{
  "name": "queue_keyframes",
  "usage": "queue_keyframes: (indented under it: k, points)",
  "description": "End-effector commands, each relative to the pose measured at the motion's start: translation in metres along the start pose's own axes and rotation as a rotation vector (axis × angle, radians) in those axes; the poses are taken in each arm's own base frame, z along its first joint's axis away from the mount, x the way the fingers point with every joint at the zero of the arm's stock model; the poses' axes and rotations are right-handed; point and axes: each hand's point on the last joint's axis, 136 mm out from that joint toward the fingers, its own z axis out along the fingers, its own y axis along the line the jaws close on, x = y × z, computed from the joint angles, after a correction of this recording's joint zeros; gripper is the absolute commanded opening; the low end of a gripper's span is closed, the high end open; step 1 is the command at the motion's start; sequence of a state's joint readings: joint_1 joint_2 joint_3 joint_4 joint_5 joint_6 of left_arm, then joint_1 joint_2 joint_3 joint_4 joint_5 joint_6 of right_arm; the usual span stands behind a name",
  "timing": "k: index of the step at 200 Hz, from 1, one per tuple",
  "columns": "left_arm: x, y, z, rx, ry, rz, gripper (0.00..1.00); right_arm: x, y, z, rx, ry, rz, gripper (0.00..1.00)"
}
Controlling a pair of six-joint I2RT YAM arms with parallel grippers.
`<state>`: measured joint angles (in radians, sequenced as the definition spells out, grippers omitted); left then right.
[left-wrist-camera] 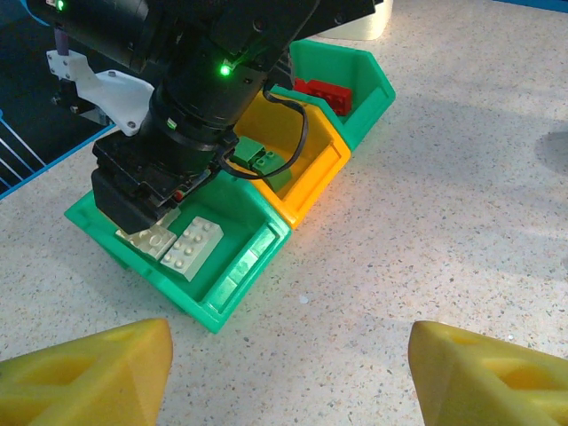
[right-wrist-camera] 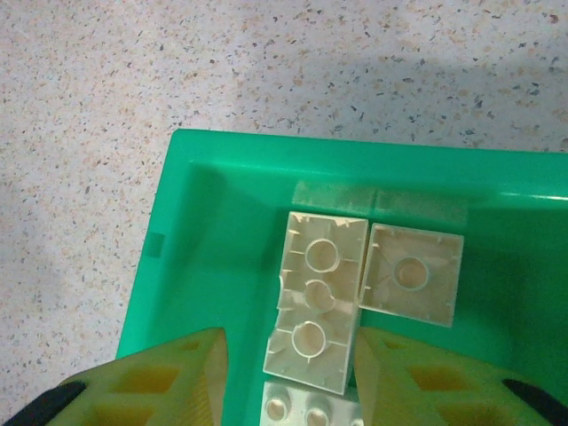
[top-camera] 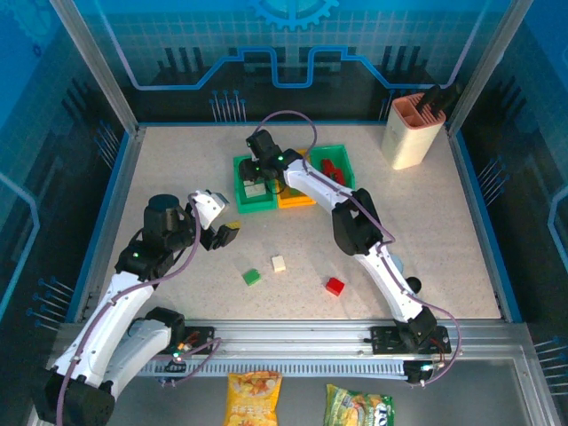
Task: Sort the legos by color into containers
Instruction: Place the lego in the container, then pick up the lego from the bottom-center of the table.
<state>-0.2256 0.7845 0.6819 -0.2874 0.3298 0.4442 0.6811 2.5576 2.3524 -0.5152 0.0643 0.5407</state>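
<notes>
Three bins stand in a row: a left green bin (top-camera: 240, 197) (left-wrist-camera: 232, 286) (right-wrist-camera: 222, 213) with cream legos (left-wrist-camera: 191, 244), a yellow-orange bin (top-camera: 297, 197) (left-wrist-camera: 312, 169) with green legos (left-wrist-camera: 264, 161), and a right green bin (top-camera: 342, 158) (left-wrist-camera: 373, 84) with red legos (left-wrist-camera: 324, 90). My right gripper (top-camera: 256, 184) (right-wrist-camera: 288, 346) hangs open inside the left green bin, its fingers (right-wrist-camera: 177, 377) either side of an upside-down cream brick (right-wrist-camera: 319, 297) lying on the floor. A green lego (top-camera: 252, 277), a cream lego (top-camera: 279, 264) and a red lego (top-camera: 335, 286) lie loose on the table. My left gripper (top-camera: 224, 234) (left-wrist-camera: 288, 373) is open and holds nothing.
A tall cream holder with a pink rim (top-camera: 411, 131) stands at the back right. Two snack packets (top-camera: 253, 398) lie on the near ledge in front of the arm bases. Blue walls close in the table (top-camera: 177, 169) on three sides.
</notes>
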Motion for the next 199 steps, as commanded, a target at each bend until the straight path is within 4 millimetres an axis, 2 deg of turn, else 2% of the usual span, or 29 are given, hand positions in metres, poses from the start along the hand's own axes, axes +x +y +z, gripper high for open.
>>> queue_keyframes:
  k: [1,60,72,75,84,148,199]
  points:
    - [-0.009,-0.005,-0.003,0.027,-0.022,0.003,0.72,-0.025,0.014,-0.038,-0.036,-0.045,-0.023,0.42]
    - [-0.008,-0.004,-0.003,0.022,-0.018,0.004,0.72,-0.005,0.005,-0.068,0.013,0.031,-0.077,0.41]
    - [-0.008,-0.004,-0.003,0.021,-0.017,0.003,0.72,0.009,-0.003,-0.067,0.04,0.069,-0.084,0.41]
    - [-0.008,-0.004,-0.003,0.022,-0.017,0.004,0.72,0.004,-0.001,-0.078,0.037,0.058,-0.085,0.41]
    - [-0.009,-0.004,-0.003,0.023,-0.018,0.003,0.72,0.011,-0.004,-0.083,0.053,0.08,-0.082,0.41]
    - [-0.008,-0.004,-0.002,0.023,-0.014,0.006,0.72,0.077,-0.016,-0.113,0.123,0.256,-0.07,0.42]
    - [-0.008,-0.003,-0.002,0.019,-0.01,0.01,0.72,0.137,-0.008,-0.126,0.156,0.394,-0.094,0.43]
